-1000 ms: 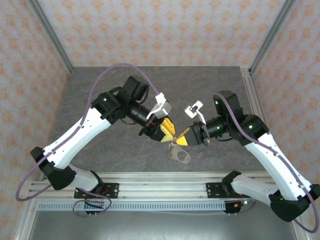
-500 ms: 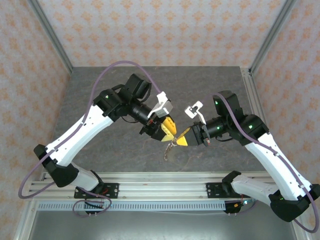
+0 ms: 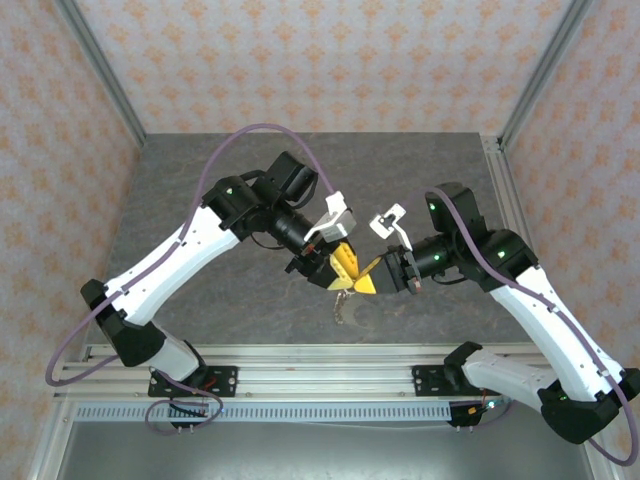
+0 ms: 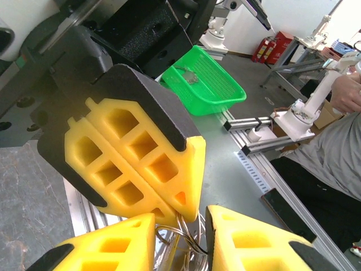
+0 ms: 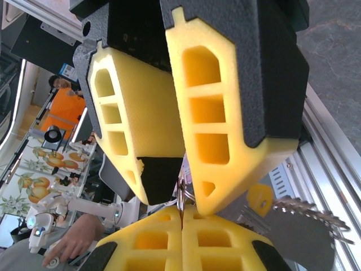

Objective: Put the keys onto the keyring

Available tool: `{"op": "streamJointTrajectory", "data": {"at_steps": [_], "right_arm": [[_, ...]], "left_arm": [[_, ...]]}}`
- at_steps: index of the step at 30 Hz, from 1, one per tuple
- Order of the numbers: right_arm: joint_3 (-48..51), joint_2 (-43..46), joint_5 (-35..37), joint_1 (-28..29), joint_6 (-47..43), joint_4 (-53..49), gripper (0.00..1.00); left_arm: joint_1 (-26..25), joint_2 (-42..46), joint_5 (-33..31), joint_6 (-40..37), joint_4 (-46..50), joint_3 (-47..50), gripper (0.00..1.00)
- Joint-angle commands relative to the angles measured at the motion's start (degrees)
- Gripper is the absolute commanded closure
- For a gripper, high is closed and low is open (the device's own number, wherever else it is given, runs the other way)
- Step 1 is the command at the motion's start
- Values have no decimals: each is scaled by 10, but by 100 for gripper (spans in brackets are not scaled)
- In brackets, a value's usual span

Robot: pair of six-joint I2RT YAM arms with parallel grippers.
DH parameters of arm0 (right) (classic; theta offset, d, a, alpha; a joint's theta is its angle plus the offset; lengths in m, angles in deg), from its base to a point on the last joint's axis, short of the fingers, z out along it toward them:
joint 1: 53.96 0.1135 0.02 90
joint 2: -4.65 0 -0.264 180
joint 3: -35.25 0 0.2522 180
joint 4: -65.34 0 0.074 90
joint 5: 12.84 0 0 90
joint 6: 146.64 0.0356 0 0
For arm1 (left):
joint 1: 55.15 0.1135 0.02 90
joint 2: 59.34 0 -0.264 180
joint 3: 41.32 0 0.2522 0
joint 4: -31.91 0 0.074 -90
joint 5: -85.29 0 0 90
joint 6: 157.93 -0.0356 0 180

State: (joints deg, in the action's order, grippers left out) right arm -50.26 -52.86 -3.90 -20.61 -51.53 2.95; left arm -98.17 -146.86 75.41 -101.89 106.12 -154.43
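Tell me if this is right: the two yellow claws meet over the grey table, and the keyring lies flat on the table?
Not quite. The left claw and right claw do meet over the grey table, but the keyring is off it, pinched in the shut right claw, as the right wrist view shows.

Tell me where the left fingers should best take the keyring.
Probably the bare loop of the keyring just below the right gripper's shut tips, approached from the opposite side, straddling it: it sits edge-on there, keys hanging clear.
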Motion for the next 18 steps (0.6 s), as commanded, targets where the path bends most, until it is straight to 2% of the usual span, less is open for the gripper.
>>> {"op": "streamJointTrajectory", "data": {"at_steps": [1, 7, 10, 18], "right_arm": [[-10, 8, -12, 1, -10, 14, 100], [-13, 9, -9, 1, -10, 13, 100], [-13, 7, -9, 1, -7, 13, 100], [-17, 4, -10, 1, -7, 10, 100]], "left_arm": [[-2, 14, 8, -10, 27, -13, 71], [17, 30, 9, -12, 33, -3, 71], [33, 52, 13, 9, 5, 19, 70], [36, 75, 5, 42, -32, 52, 71]]}}
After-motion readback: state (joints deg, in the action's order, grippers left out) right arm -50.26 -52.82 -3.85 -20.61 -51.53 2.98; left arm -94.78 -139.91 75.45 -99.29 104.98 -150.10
